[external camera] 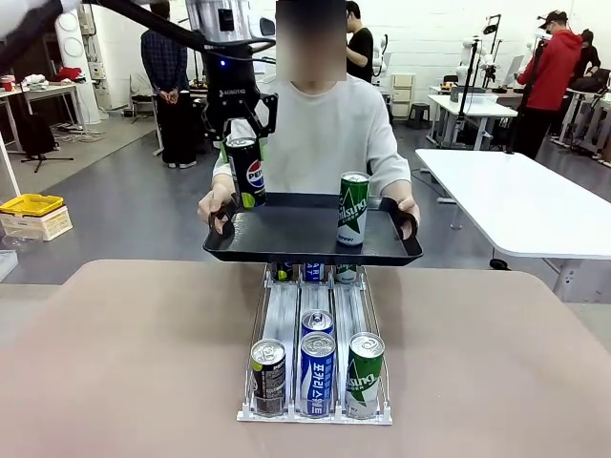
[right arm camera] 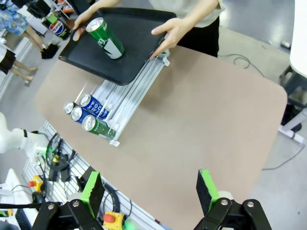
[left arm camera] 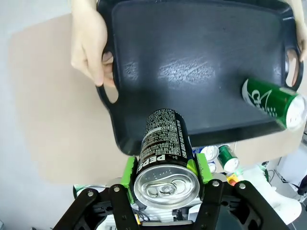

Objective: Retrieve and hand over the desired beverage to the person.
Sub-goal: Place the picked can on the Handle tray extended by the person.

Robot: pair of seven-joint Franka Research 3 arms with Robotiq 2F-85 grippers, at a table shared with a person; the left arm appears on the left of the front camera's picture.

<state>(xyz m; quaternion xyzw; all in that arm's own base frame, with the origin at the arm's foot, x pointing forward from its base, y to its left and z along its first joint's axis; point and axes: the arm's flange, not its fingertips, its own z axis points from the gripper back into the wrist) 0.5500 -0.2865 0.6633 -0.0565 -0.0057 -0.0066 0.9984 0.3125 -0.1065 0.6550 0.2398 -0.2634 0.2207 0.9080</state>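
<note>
My left gripper [external camera: 244, 153] is shut on a black Pepsi can [external camera: 245, 172], held upright over the left part of a black tray [external camera: 286, 239]. The person [external camera: 325, 124] in a light grey sweatshirt holds the tray by both handles above the table's far edge. In the left wrist view the green pads [left arm camera: 129, 170] clamp the Pepsi can [left arm camera: 163, 143] above the tray [left arm camera: 192, 67]. Whether the can's base touches the tray I cannot tell. A green can [external camera: 352, 208] stands on the tray's right side. My right gripper [right arm camera: 150, 191] hangs open, high over the table.
A sloped can rack [external camera: 315, 382] sits mid-table with a dark can [external camera: 268, 377], two blue cans [external camera: 317, 372] and a green can [external camera: 364, 374] at its front. The person's hand [left arm camera: 88, 48] grips the tray handle. A white table [external camera: 516, 205] stands at the right.
</note>
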